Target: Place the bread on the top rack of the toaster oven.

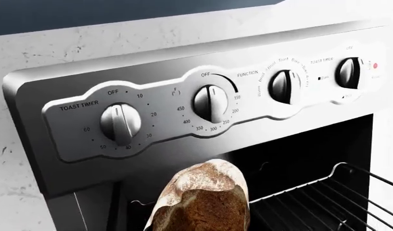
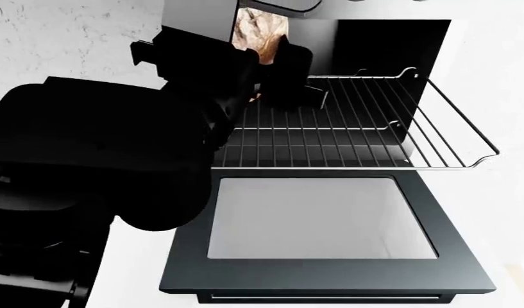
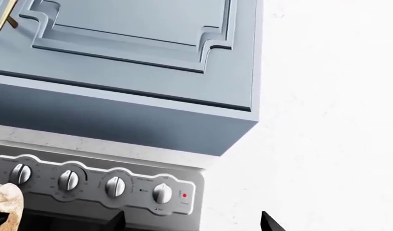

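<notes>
— Where is the bread (image 2: 254,35) sitting?
— The left gripper (image 2: 266,67) is clasping it over the top rack's (image 2: 450,138) rear-left edge; open rack is lying beyond. The right gripper's (image 3: 193,222) state is unclear.

Left arm (image 2: 99,160): bulky, rounded matte-black housings. Left gripper (image 2: 260,67): flat, black, angular fingers (image 2: 287,70). No markings visible.

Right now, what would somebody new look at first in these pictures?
Probably the crusty golden-brown bread, held up by the black left gripper in front of the silver toaster oven, just below its row of round silver knobs. Next, the shiny chrome wire top rack, pulled out over the open black door with its grey glass window.
</notes>
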{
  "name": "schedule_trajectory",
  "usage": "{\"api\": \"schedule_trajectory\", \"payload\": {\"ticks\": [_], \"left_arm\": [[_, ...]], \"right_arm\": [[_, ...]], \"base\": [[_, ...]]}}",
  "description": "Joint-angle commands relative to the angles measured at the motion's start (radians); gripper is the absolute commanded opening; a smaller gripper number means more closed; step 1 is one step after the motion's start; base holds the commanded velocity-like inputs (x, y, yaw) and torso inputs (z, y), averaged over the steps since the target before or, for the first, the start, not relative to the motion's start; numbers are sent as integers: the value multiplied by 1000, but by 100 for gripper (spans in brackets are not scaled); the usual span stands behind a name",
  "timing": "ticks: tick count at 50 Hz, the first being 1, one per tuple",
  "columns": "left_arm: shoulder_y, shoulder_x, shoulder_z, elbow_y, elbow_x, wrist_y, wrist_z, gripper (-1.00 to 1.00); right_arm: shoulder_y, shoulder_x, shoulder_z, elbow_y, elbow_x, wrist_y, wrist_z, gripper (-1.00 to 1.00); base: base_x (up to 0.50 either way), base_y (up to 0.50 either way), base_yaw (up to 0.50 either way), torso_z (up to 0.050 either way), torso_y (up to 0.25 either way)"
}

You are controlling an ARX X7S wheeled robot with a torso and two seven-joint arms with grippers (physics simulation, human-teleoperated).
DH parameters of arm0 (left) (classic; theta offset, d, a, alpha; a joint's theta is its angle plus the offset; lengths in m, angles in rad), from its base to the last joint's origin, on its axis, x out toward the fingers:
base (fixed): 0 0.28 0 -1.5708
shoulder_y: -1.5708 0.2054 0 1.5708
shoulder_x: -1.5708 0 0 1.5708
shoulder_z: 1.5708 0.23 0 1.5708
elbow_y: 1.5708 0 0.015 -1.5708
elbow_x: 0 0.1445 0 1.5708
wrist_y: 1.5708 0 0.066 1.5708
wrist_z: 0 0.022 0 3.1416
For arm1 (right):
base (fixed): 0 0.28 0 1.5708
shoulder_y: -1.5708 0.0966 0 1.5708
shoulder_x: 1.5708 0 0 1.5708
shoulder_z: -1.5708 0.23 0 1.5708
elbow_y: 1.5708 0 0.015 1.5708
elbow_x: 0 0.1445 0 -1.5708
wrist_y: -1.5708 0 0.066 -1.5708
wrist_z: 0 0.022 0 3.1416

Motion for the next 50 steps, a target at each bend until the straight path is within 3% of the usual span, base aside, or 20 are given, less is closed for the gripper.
{"api": "schedule_trajectory", "payload": {"ticks": [1, 25, 50], "left_arm": [[6, -2, 19, -6, 17, 19, 66, -100], [10, 3, 57, 2, -25, 26, 19, -100], [34, -20, 99, -8, 26, 59, 62, -100]], "right_arm": [[0, -21, 3, 0, -1, 1, -16, 100], [0, -67, 14, 0, -1, -2, -54, 100], [0, -67, -2, 0, -13, -4, -47, 100]], "base": [[0, 0, 0, 0, 0], [0, 0, 0, 0, 0], [0, 0, 0, 0, 0]]}}
